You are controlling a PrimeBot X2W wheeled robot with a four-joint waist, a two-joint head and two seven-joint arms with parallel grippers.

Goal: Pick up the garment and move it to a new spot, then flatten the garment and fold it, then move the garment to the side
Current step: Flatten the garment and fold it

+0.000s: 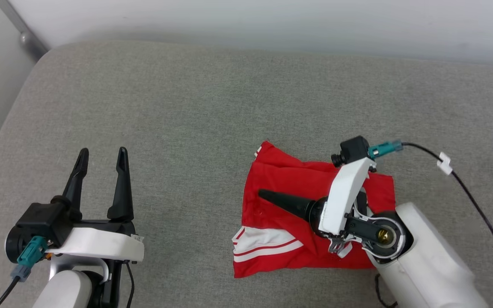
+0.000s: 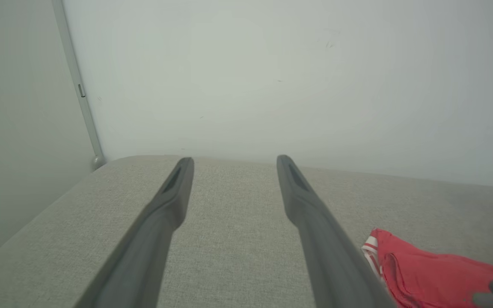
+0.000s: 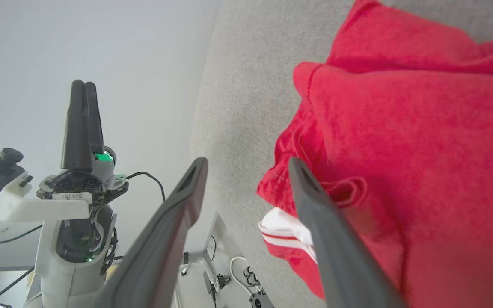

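The garment (image 1: 285, 179) lies folded into a rough square on the grey cushion, red with a white striped sleeve (image 1: 263, 246) at its near left corner. It also shows at the lower right of the left wrist view (image 2: 426, 273) and fills the right side of the right wrist view (image 3: 400, 128). My right gripper (image 1: 263, 194) lies low over the garment, turned on its side, fingers pointing left. In its own view the right gripper (image 3: 246, 164) is open, with one finger (image 3: 315, 205) against the red fabric. My left gripper (image 1: 102, 153) stands open over bare cushion, well left of the garment.
The grey cushion (image 1: 186, 107) spreads wide, with its rounded left edge near a metal post (image 1: 24, 34) and a pale wall behind. A black cable (image 1: 473, 201) trails from the right wrist camera. Floor cables (image 3: 246, 273) lie beyond the cushion's edge.
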